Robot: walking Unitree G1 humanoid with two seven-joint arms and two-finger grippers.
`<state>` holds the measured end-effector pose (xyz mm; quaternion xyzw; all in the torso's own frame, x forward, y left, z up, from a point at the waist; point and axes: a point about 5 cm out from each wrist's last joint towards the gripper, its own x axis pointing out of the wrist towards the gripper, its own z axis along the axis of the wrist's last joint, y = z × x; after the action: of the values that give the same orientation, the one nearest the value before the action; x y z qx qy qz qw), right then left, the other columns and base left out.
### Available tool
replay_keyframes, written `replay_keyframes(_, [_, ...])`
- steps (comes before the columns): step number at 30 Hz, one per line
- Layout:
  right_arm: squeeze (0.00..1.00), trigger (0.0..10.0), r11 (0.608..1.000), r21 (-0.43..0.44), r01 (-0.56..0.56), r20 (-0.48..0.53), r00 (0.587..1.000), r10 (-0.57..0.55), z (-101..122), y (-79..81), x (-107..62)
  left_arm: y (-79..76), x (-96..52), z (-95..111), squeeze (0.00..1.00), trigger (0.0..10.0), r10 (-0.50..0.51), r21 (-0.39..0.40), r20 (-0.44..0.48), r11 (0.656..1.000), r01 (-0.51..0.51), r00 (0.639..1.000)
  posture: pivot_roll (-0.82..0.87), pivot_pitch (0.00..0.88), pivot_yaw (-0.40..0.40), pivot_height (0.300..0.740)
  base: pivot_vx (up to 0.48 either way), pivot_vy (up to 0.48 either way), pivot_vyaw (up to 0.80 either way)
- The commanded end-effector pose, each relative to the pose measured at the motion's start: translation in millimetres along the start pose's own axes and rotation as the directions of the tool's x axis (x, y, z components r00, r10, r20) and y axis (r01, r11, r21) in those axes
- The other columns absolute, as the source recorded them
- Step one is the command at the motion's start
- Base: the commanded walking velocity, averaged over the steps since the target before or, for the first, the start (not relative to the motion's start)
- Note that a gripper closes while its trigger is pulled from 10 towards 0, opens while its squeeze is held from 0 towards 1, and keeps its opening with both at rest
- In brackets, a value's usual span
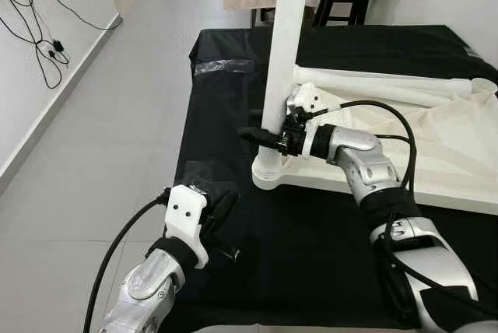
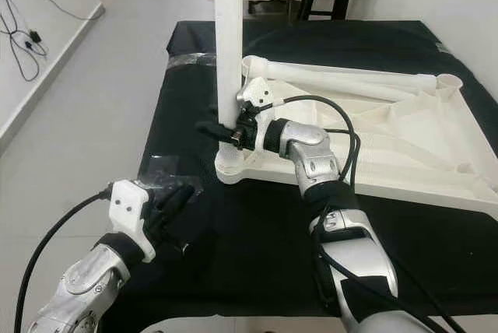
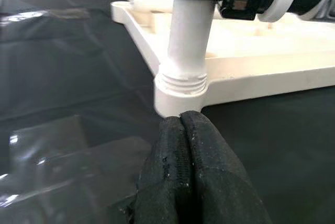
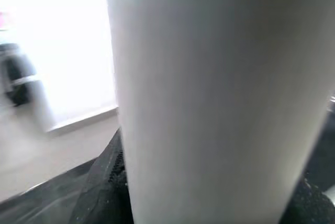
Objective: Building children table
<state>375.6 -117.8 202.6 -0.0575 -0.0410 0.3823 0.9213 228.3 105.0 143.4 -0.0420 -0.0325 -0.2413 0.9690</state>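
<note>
Left eye view, centre: the right gripper [image 1: 263, 135] has its fingers closed around the upright white leg [image 1: 282, 53], seated in the corner socket of the upside-down tabletop [image 1: 405, 170] on the black worktop [image 1: 311, 255]. Twist it squarely, keeping it vertical. Left wrist view, lower centre: the left gripper [image 3: 181, 130] has its fingers pressed together, empty, near the socket.

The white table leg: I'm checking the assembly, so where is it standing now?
The white table leg stands upright in the near-left corner socket of the upturned white tabletop, gripped by the right gripper.
</note>
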Motion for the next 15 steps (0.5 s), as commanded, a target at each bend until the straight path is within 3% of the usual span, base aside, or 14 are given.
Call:
replay_keyframes(1, [0.00, 0.0, 0.925, 0.017, 0.381, -0.110, 0.920, -0.377, -34, -1.9, -21.4, 5.9, -1.3, -3, 0.00, 10.0, 0.031, 0.000, -0.007, 1.000, -0.031, 1.000, 0.00, 0.151, 0.000, 0.740, 0.000, 0.000, 0.00])
replay_keyframes(2, [0.00, 0.0, 0.925, 0.017, 0.381, -0.110, 0.920, -0.377, -34, -1.9, -21.4, 5.9, -1.3, -3, 0.00, 10.0, 0.031, 0.000, -0.007, 1.000, -0.031, 1.000, 0.00, 0.151, 0.000, 0.740, 0.000, 0.000, 0.00])
replay_keyframes(4, [0.00, 0.0, 0.859, 0.033, 0.512, -0.134, 0.854, -0.503, -53, 29.3, -33.9, 7.7, 2.8, -3, 0.00, 10.0, 0.026, -0.006, -0.006, 1.000, -0.027, 1.000, 0.00, 0.154, 0.012, 0.740, 0.000, 0.000, 0.00])
replay_keyframes(5, [0.00, 0.0, 0.859, 0.033, 0.512, -0.134, 0.854, -0.503, -53, 29.3, -33.9, 7.7, 2.8, -3, 0.00, 10.0, 0.026, -0.006, -0.006, 1.000, -0.027, 1.000, 0.00, 0.154, 0.012, 0.740, 0.000, 0.000, 0.00])
replay_keyframes(6, [0.00, 0.0, 0.866, 0.050, 0.498, -0.149, 0.861, -0.487, -59, 42.1, -32.7, 8.6, 4.1, -3, 0.00, 10.0, 0.024, -0.007, -0.006, 1.000, -0.024, 1.000, -0.01, 0.143, 0.024, 0.740, 0.000, 0.000, 0.00])
replay_keyframes(11, [0.00, 0.0, 0.903, 0.042, 0.428, -0.138, 0.897, -0.419, -56, 48.7, -20.5, 9.4, 5.4, -4, 0.00, 10.0, 0.019, -0.009, -0.008, 1.000, -0.019, 1.000, 0.00, 0.143, 0.012, 0.740, 0.000, 0.000, 0.00])
replay_keyframes(12, [0.00, 3.9, 0.908, 0.030, 0.418, -0.124, 0.903, -0.411, -51, 48.7, -14.4, 9.6, 5.8, -4, 0.00, 10.0, 0.015, -0.010, -0.007, 1.000, -0.015, 1.000, 0.00, 0.142, 0.011, 0.740, 0.000, 0.000, 0.00])
replay_keyframes(13, [0.00, 10.0, 0.905, 0.021, 0.425, -0.112, 0.901, -0.420, -46, 47.0, -10.1, 9.7, 5.9, -4, 0.00, 10.0, 0.015, -0.012, -0.006, 1.000, -0.015, 1.000, -0.01, 0.144, 0.010, 0.740, 0.000, 0.000, 0.00])
replay_keyframes(14, [0.00, 10.0, 0.918, 0.035, 0.396, -0.081, 0.916, -0.392, -40, 47.7, -5.8, 10.2, 6.0, -4, 0.00, 10.0, 0.021, -0.014, -0.003, 1.000, -0.021, 1.000, 0.00, 0.147, 0.009, 0.740, 0.000, 0.000, 0.00])
replay_keyframes(15, [0.12, 10.0, 0.923, 0.039, 0.383, -0.056, 0.923, -0.380, -34, 48.4, -3.5, 10.8, 6.0, -4, 0.00, 10.0, 0.028, -0.015, -0.001, 0.999, -0.028, 1.000, 0.00, 0.147, 0.009, 0.740, 0.000, 0.000, 0.00])
